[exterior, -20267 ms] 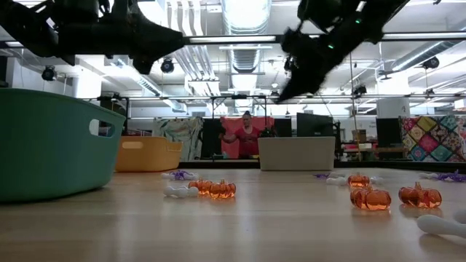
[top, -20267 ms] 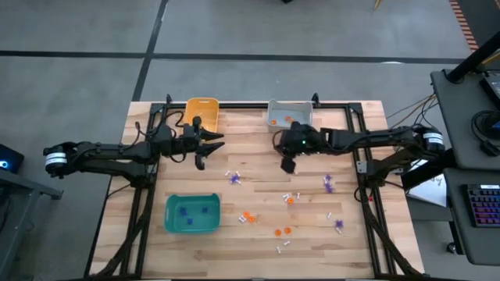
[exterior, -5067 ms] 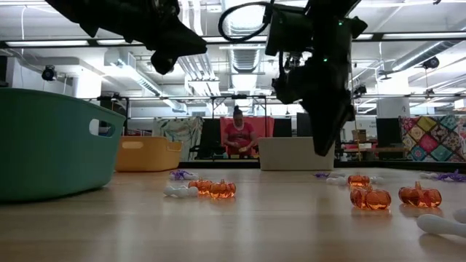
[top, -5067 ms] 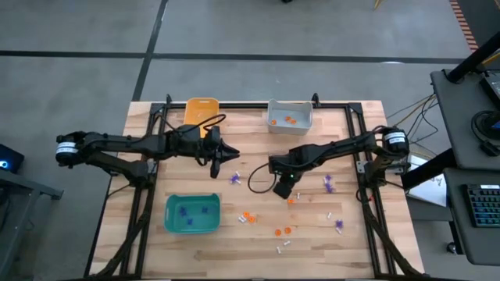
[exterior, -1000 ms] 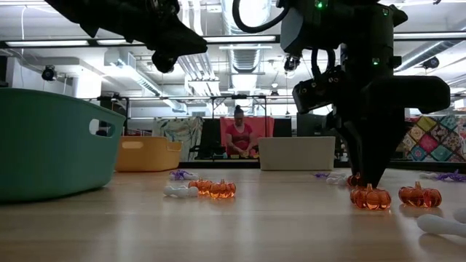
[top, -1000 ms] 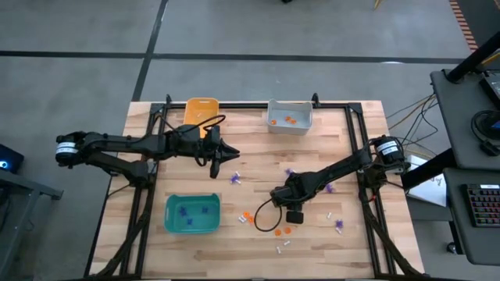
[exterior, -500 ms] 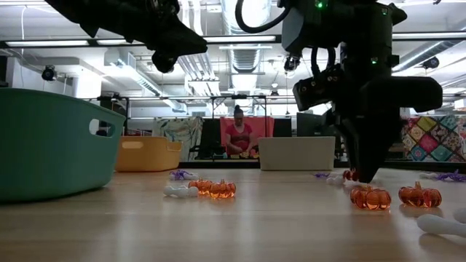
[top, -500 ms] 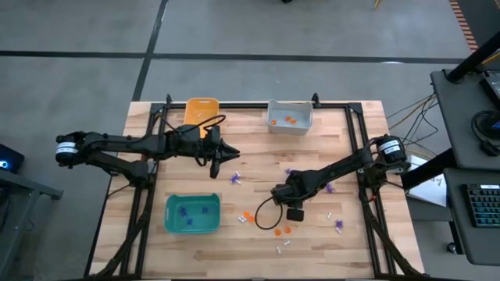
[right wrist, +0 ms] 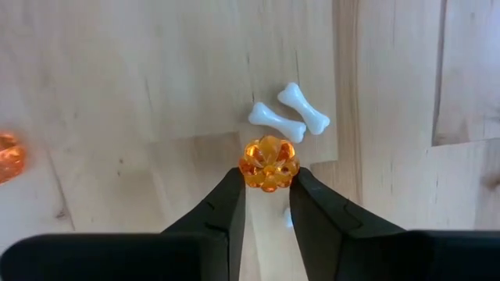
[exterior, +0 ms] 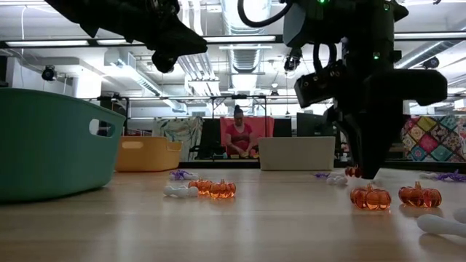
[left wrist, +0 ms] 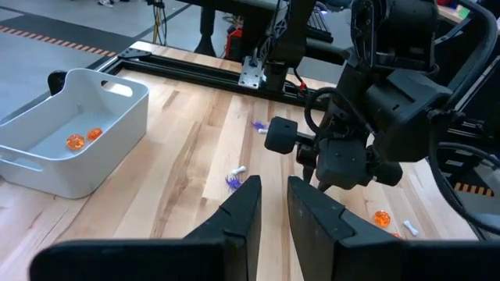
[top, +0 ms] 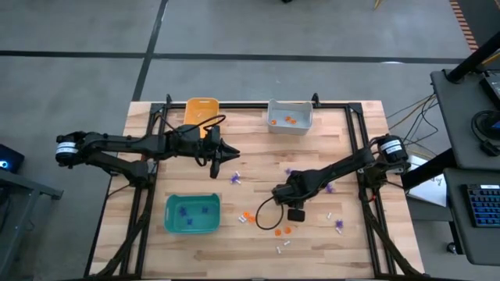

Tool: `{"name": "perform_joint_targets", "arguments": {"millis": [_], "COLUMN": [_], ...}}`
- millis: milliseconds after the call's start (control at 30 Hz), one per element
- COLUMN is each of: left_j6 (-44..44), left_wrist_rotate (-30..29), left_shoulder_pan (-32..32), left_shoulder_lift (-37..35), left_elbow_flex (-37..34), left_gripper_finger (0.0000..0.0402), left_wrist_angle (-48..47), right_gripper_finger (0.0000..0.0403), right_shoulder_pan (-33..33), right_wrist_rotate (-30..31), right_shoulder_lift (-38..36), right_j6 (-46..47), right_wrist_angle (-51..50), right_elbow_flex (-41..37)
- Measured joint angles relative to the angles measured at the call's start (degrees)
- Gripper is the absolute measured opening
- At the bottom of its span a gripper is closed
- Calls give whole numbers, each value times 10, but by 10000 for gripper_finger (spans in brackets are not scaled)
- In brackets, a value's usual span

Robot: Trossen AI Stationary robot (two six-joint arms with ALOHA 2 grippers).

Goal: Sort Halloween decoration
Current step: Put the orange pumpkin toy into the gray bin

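From above, the right gripper (top: 294,214) is hanging over the table's near middle among scattered trinkets, and the left gripper (top: 228,154) is waiting near the orange-yellow bin (top: 201,110).

At table height, the right gripper (exterior: 362,175) is carrying an orange pumpkin (exterior: 353,172) just above the wood.

The left wrist camera is showing its jaws nearly together, holding nothing.

The right wrist camera is showing the jaws pinching the orange pumpkin (right wrist: 268,162), two white bones (right wrist: 288,112) lying just beyond.

Right end effector (right wrist: 267,187) has come down close to the table; orange pumpkin (right wrist: 268,163) now pinched between its fingers
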Motion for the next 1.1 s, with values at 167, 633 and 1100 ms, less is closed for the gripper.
{"name": "perform_joint_targets", "arguments": {"millis": [167,633,1100], "left_j6": [0,0,2], "left_wrist_rotate": [0,0,0], "left_shoulder_pan": [0,0,0], "left_shoulder_lift": [0,0,-1], "left_elbow_flex": [0,0,0], "left_gripper_finger": [47,47,47], "left_wrist_angle": [0,6,16], "right_gripper_finger": [88,80,79], "right_shoulder_pan": [-3,-116,-294], "right_wrist_rotate": [0,0,6], "right_shoulder_lift": [-17,-37,-37], "right_j6": [0,-122,-290], "right_wrist_angle": [-7,-13,-36], "right_elbow_flex": [0,82,192]}}
